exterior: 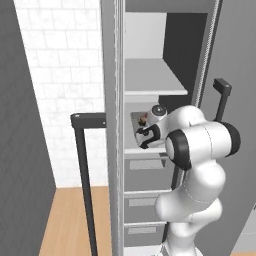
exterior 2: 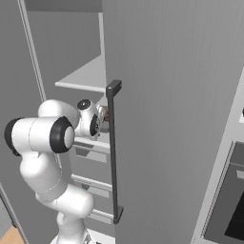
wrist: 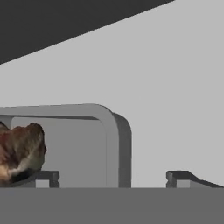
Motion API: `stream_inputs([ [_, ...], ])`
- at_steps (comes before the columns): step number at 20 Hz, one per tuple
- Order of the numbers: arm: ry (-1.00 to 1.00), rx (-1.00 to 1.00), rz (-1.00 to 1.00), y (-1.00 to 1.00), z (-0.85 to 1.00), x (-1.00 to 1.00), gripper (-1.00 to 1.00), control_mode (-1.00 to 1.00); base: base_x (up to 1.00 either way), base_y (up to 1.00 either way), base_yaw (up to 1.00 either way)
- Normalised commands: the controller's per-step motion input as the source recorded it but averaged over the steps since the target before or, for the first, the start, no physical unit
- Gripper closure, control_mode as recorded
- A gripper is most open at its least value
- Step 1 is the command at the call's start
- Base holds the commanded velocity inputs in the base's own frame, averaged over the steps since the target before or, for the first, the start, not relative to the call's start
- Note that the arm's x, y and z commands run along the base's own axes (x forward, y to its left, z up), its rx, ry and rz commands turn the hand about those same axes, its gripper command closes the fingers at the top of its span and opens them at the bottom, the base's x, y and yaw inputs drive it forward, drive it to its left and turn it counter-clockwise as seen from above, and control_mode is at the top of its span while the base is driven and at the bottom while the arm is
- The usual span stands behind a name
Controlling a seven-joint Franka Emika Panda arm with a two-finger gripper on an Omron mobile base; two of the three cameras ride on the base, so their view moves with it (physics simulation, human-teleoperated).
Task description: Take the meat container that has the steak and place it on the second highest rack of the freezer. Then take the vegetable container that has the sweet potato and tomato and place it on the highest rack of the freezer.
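The pincer [wrist: 113,177] stands spread apart inside the freezer [exterior: 150,80], straddling the grey tray's rim [wrist: 111,127]. The steak [wrist: 19,151] lies in that tray, seemingly on the second shelf; the highest rack [exterior: 152,80] above is bare.

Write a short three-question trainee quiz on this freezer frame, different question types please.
1. True or false: the pincer is closed on the meat container.
2. Which shelf holds the container with the steak? A) highest rack B) the one below it C) a bottom drawer
3. Fill in: the freezer door stands ____.

Key: 1 false, its fingers stand apart, straddling the container's corner. 2 B, beneath the highest rack. 3 open.
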Motion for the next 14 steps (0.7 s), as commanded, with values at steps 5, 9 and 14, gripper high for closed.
stream_inputs([
  [5, -0.08, 0.0, 0.0, -0.04, 0.24, -0.07, -1.0, -1.0, 0.0, 0.0, 0.0],
  [9, -0.06, 0.0, -0.05, 0.0, 0.39, -0.05, -1.0, -1.0, 0.0, 0.0, 0.0],
  [14, 0.01, 0.0, -0.02, 0.0, 0.43, -0.14, -1.0, -1.0, 0.0, 0.0, 0.0],
])
